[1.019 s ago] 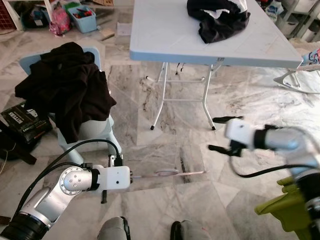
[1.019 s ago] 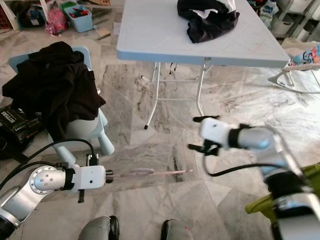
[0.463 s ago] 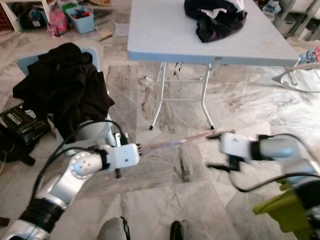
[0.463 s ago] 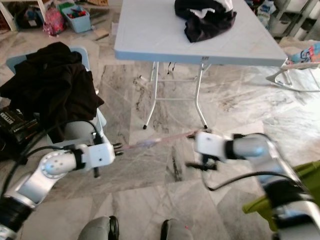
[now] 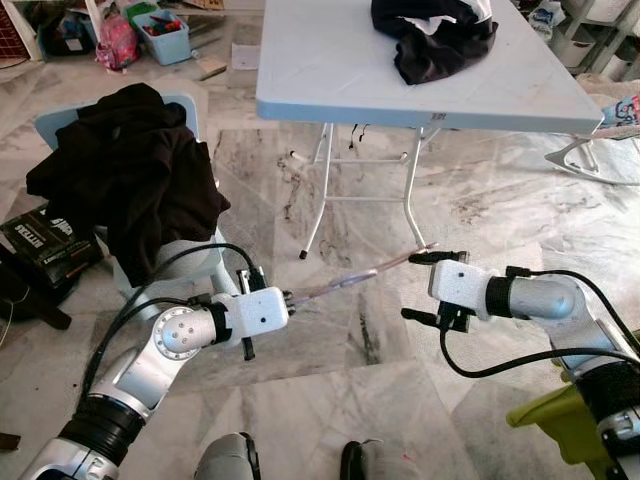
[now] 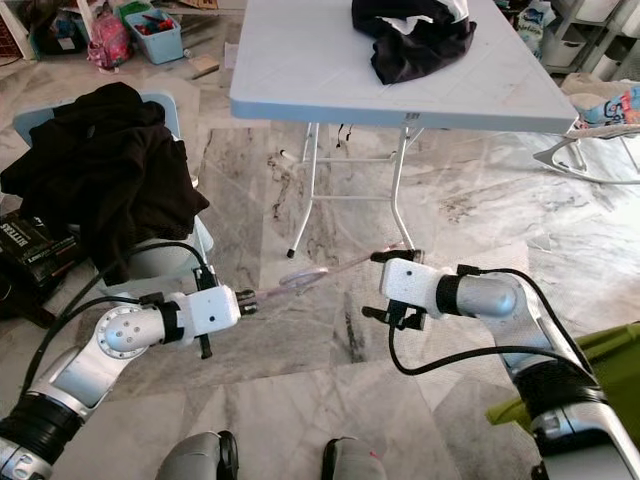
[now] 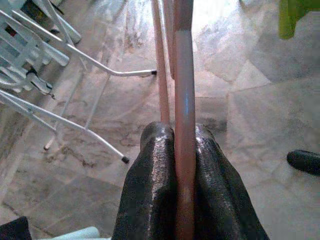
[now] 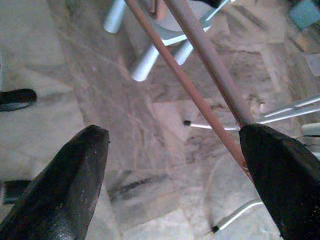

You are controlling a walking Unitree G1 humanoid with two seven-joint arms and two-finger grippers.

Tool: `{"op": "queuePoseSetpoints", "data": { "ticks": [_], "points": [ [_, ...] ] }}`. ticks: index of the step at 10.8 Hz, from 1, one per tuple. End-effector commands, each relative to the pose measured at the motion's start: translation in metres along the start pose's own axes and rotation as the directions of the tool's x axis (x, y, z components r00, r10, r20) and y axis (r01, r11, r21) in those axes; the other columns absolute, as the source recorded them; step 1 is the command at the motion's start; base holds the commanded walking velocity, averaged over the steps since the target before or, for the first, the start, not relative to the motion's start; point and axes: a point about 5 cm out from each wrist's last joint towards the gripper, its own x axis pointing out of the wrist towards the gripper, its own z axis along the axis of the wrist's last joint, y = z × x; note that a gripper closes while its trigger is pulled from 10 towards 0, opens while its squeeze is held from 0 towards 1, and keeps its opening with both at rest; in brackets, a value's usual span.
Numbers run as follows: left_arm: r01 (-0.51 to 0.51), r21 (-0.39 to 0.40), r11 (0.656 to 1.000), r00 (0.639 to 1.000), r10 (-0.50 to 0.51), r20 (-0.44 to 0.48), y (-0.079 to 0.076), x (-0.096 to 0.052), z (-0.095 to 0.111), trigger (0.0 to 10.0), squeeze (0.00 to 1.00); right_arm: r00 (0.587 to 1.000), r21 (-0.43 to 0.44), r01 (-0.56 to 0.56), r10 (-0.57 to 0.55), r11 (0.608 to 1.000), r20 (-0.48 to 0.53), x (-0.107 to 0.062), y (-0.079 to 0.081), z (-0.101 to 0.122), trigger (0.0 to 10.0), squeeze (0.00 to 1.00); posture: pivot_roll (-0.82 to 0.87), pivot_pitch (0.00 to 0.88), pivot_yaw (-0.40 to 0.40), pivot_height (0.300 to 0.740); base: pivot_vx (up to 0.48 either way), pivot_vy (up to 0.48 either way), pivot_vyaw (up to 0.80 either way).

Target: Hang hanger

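Your left gripper point(image 7: 184, 165) has its fingers clenched on the pink hanger point(image 5: 350, 280), held level in front of the worktop point(image 5: 330, 70). Your right gripper point(image 5: 432, 285), fingers spread, sits at the hanger's far end, one finger point(image 8: 277, 170) touching it.

Bright, even daylight; head views sharp, wrist views slightly soft.

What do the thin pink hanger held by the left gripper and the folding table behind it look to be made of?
Thin pink hanger: likely plastic, smooth and slightly glossy, with a light streak along its bar; coated metal is possible. The left gripper is shut on it. Pale blue-grey folding table: top looks like matte moulded plastic, on thin white tubular legs, probably painted metal.
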Motion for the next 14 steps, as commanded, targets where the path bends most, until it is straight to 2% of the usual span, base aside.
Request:
{"op": "queuePoseSetpoints", "data": {
  "ticks": [1,2,3,5,9,10,11,12,14],
  "points": [
    [0.010,0.030,0.999,1.000,-0.010,0.003,0.002,0.003,0.003,10.0,0.00,0.993,0.011,-0.119,0.119,0.993,-0.017,-0.004,0.009,-0.001,9.5,0.00,-0.03,0.115,-0.053,0.740,0.000,0.000,0.00],
    [-0.004,0.019,1.000,1.000,0.004,0.005,0.004,0.002,0.002,10.0,0.00,0.987,0.032,-0.135,0.137,0.990,-0.089,-0.017,0.005,-0.011,10.0,0.00,-0.03,0.115,-0.054,0.740,0.000,0.000,0.00],
    [-0.012,0.018,1.000,1.000,0.012,0.000,0.005,0.001,0.001,10.0,0.00,0.989,0.015,-0.055,0.057,0.998,-0.137,-0.027,-0.008,-0.016,10.0,0.00,-0.03,0.116,-0.055,0.740,0.000,0.000,0.00],
    [-0.002,0.011,1.000,1.000,0.002,0.005,0.003,0.002,0.001,10.0,0.00,0.990,-0.003,-0.027,0.027,1.000,-0.139,-0.030,-0.013,-0.016,10.0,0.00,-0.03,0.116,-0.053,0.740,0.000,0.000,0.00],
    [0.012,0.018,1.000,1.000,-0.012,0.015,0.002,0.004,0.004,10.0,0.00,0.998,-0.064,0.066,-0.064,0.996,0.029,-0.007,-0.020,0.014,10.0,0.00,-0.03,0.113,-0.049,0.740,0.000,0.000,0.00],
    [0.016,0.016,1.000,1.000,-0.017,0.024,0.000,0.006,0.006,10.0,0.00,0.998,-0.063,0.041,-0.038,0.997,0.060,0.000,-0.014,0.020,10.0,0.00,-0.03,0.113,-0.049,0.740,0.000,0.000,0.00],
    [0.021,0.016,1.000,0.999,-0.021,0.035,-0.001,0.008,0.008,10.0,0.00,0.998,-0.065,0.011,-0.006,0.998,0.070,0.005,-0.008,0.020,8.5,0.00,-0.02,0.111,-0.049,0.740,0.000,0.000,0.00],
    [0.027,0.019,0.999,0.998,-0.028,0.048,-0.003,0.012,0.012,10.0,0.00,0.997,-0.067,-0.028,0.034,0.997,0.075,0.009,0.000,0.019,0.0,0.00,-0.02,0.111,-0.049,0.740,0.000,0.000,0.00],
    [0.035,0.018,0.999,0.997,-0.036,0.068,-0.005,0.017,0.017,10.0,0.00,0.997,-0.084,-0.064,0.067,0.994,0.033,0.012,0.005,0.014,0.0,0.00,-0.03,0.112,-0.048,0.740,0.000,0.000,0.00]
  ]
}}
